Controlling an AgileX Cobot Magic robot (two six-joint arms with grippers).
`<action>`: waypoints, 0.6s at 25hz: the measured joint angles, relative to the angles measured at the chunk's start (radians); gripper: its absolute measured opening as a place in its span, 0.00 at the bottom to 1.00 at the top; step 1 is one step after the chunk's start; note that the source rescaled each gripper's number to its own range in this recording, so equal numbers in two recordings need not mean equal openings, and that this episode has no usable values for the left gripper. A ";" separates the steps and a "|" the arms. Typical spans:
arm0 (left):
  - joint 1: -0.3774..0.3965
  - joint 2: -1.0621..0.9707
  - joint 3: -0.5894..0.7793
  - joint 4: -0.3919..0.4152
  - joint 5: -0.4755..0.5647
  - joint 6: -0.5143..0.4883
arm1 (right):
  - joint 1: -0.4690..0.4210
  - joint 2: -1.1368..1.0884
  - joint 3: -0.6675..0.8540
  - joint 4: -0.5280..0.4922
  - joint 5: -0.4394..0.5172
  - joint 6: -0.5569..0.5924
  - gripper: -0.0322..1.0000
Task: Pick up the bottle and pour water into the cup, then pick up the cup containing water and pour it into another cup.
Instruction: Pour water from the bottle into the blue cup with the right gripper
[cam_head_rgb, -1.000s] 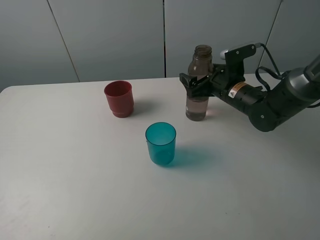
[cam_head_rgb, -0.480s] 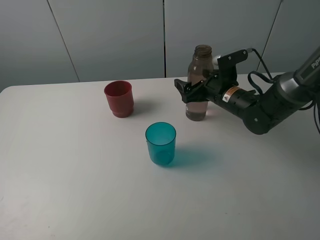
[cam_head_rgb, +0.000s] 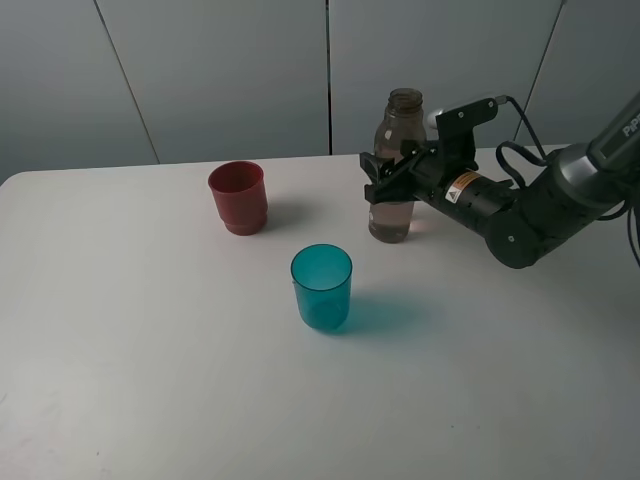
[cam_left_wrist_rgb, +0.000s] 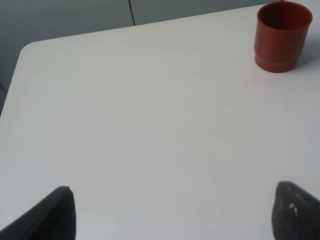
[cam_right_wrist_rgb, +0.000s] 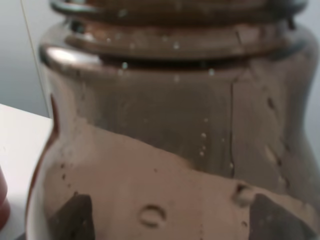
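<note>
Right tool (cam_head_rgb: 386, 182) is pinched onto the bottle (cam_head_rgb: 391, 220) abt halfway up, neck poking out above it. Bottle's upright at the back of the counter (cam_head_rgb: 150, 360), right of centre, no cap. Its base is touching the counter. Teal cup (cam_head_rgb: 321, 287) sits nearer the front, well apart from the bottle, and the red cup (cam_head_rgb: 238, 197) is further back on the left, also apart. Left tool (cam_left_wrist_rgb: 176, 214) is spread wide over bare counter w/ nothing in it, red cup well ahead of it
</note>
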 joint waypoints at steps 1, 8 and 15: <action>0.000 0.000 0.000 0.000 0.000 0.000 | 0.000 0.000 0.000 0.000 0.000 0.000 0.05; 0.000 0.000 0.000 0.000 0.000 0.000 | 0.000 0.000 0.000 0.000 -0.002 -0.004 0.05; 0.000 0.000 0.000 0.000 0.000 0.000 | 0.000 -0.073 0.006 -0.008 0.069 -0.026 0.05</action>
